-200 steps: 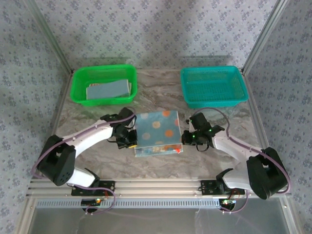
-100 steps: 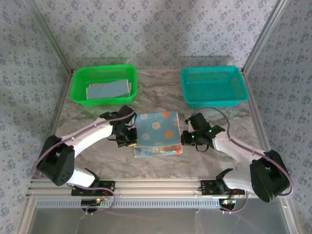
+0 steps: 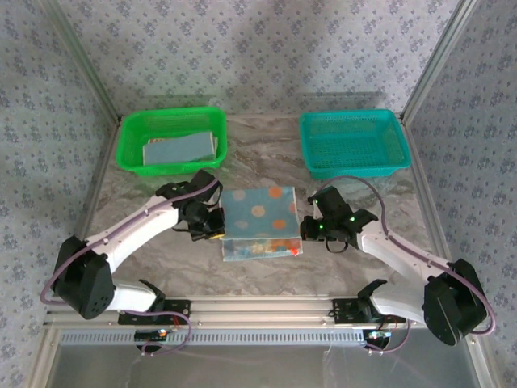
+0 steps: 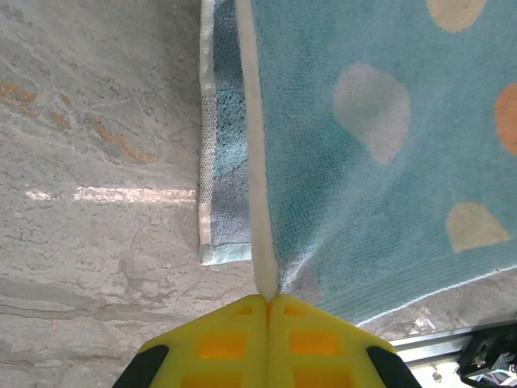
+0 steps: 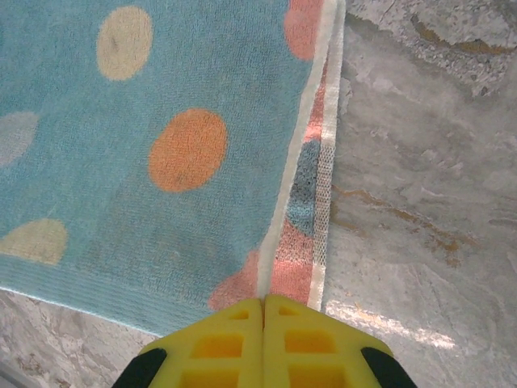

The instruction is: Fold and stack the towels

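On the marble table [image 3: 266, 158], dead centre between the arms, the light blue spotted towel [image 3: 258, 212] lies doubled over, upper layer raised off the lower. At the back, the green basket [image 3: 174, 168] holds folded towels [image 3: 182, 149], with the teal basket [image 3: 355, 170] alongside. The left gripper [image 4: 268, 297] and right gripper [image 5: 263, 301] are both pinched tight on the upper layer's white side hems.

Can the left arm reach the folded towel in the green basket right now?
Probably not yet: the left gripper is shut on the edge of the spotted towel. The way across the table to the green basket looks free, so after letting go the folded towel seems reachable.
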Available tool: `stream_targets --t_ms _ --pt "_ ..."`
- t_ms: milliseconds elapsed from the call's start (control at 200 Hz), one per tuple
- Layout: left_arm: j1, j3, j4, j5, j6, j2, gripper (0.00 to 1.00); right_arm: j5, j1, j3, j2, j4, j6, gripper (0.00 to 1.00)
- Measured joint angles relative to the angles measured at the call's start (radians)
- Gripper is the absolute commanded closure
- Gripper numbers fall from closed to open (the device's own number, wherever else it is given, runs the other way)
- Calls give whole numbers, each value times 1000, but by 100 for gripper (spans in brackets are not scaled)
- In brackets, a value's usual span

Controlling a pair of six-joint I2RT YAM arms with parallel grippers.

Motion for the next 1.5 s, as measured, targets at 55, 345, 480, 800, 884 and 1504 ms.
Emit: stream_targets --t_ms 55,345,480,800,884,1504 --pt "-1 -14 6 2 0 -4 100 0 1 0 0 0 3 97" --pt "-21 -98 61 22 -5 45 100 0 15 -11 51 23 3 97" --pt "-27 -107 93 31 -5 93 100 0 24 -34 71 38 3 97" --pt "-39 -129 134 41 -4 166 100 0 43 -79 102 63 3 97" --pt "-40 -133 134 43 -4 171 100 0 50 -83 108 63 4 97" --pt "-41 -34 35 5 0 51 100 34 61 -38 -6 2 3 97"
